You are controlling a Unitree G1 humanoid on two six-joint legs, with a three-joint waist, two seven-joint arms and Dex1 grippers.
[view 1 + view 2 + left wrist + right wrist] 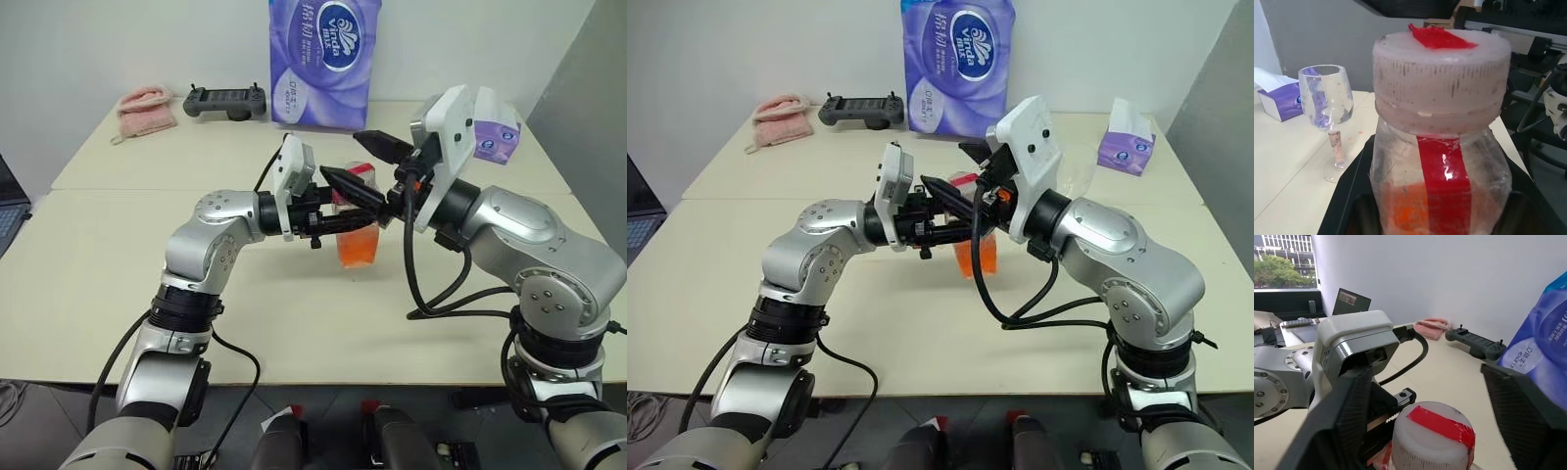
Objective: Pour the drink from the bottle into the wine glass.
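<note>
My left gripper (355,208) is shut on the bottle (359,227), holding it upright just above the middle of the table (118,245). Orange-red drink (358,250) fills the bottle's lower part. The white cap with red tape (1432,435) is on the neck. My right gripper (1424,372) hovers at the cap from the right and stands open, one black finger on each side and apart from it. In the left wrist view the empty wine glass (1327,103) stands upright on the table beyond the bottle.
A tall purple tissue pack (323,59) stands at the back centre, with a black controller (225,101) and a pink cloth (147,110) to its left. At the back right is a small purple tissue box (1125,137). A laptop edge (8,206) shows far left.
</note>
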